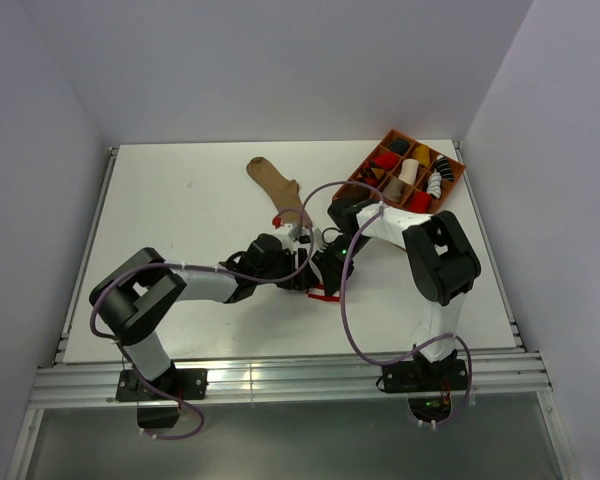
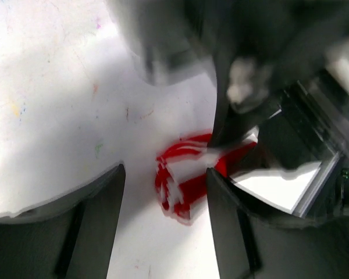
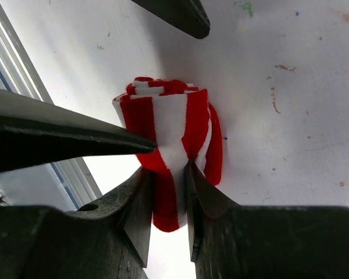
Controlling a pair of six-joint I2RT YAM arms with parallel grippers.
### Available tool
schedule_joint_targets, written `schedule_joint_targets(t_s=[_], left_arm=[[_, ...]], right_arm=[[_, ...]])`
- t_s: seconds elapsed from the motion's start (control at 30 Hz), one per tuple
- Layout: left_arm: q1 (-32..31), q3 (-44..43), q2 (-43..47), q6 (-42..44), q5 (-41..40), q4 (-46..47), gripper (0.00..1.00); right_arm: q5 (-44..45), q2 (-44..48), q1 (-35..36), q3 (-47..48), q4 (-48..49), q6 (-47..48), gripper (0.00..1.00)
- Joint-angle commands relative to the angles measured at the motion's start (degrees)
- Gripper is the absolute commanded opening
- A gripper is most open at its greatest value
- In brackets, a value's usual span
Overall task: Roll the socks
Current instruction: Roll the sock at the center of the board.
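Note:
The red-and-white striped sock point(image 3: 168, 122) is wound into a roll on the white table, near the middle point(image 1: 326, 292). My right gripper point(image 3: 167, 168) is shut on the roll's loose end, fabric pinched between both fingers. My left gripper point(image 2: 166, 171) is open and straddles the same roll point(image 2: 183, 186). One of its fingers point(image 3: 75, 139) touches the roll's side; the other point(image 3: 180, 14) stands well clear. The plain tan sock point(image 1: 278, 186) lies flat and unrolled behind both grippers, untouched.
An orange-brown compartment tray point(image 1: 456, 180) holding several sock rolls sits at the back right. Both arms meet in the middle of the table, with a purple cable point(image 1: 348, 300) looping over the right arm. White walls close the table's back and sides.

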State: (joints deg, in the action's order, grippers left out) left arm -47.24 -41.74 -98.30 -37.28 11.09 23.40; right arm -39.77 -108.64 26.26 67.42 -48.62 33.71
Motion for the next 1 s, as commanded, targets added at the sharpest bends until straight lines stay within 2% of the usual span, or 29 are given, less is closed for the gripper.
schedule_joint_targets(t_s=[0.0, 0.4, 0.97], left_arm=[[-1.10, 4.37, 2.49, -0.78, 2.53, -0.38, 0.63], [-0.39, 8.51, 3.47, -4.38, 2.97, 10.16, 0.61], [-0.39, 5.96, -0.83, -4.91, 6.66, 12.37, 0.60]], right_arm=[[10.24, -3.07, -0.33, -0.45, 3.97, 1.53, 0.15], [10.50, -3.07, -0.33, -0.45, 3.71, 1.35, 0.14], [10.50, -3.77, -0.33, 0.08, 3.18, 1.09, 0.14]])
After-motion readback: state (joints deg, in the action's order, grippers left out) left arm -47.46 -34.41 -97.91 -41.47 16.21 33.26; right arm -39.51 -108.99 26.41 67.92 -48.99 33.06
